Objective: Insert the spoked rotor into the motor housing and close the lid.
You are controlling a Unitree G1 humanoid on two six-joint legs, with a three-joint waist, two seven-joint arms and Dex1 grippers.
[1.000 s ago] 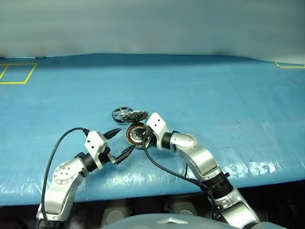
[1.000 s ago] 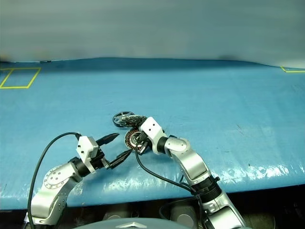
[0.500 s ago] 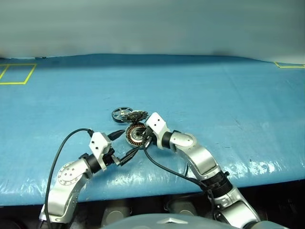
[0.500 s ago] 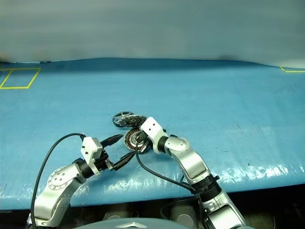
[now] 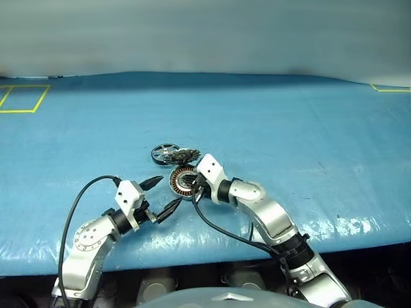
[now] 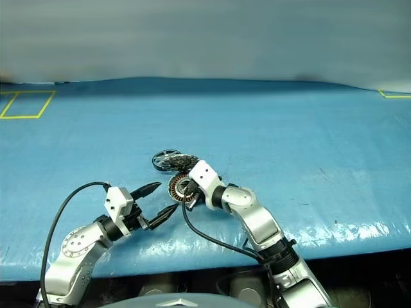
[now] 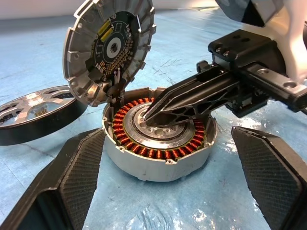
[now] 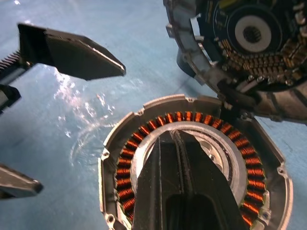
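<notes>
- The worktop (image 5: 308, 128) is covered with a blue sheet; yellow tape outlines (image 5: 22, 97) mark its far left area.
- The motor housing (image 7: 158, 143) sits flat on the worktop, near the front edge, between the two arms. Its ring of copper-coloured windings (image 8: 125, 165) is exposed around a silver central hub.
- The lid (image 7: 110, 48) stands open, tilted back from its hinge on the far rim of the housing. Its ribbed, toothed inner face with the dark centre faces the left wrist camera.
- The spoked rotor (image 7: 36, 112) lies flat on the worktop just beside the housing, on the far left side of it in the head views (image 5: 164, 153). It is outside the housing, with its black rim and silver spokes visible.
- The right gripper (image 7: 156, 106) has its fingers pressed fully together, holding nothing. The joined tips reach over the housing rim and rest at or just above the central hub; contact cannot be confirmed.
- In the right wrist view the closed fingers (image 8: 180, 191) lie across the centre of the winding ring.
- The left gripper (image 5: 166, 192) has its fingers spread wide and empty. It points toward the housing from the near left side, close to it but apart.
- In the left wrist view the two black textured fingers (image 7: 76, 177) flank the housing on either side without touching it.
</notes>
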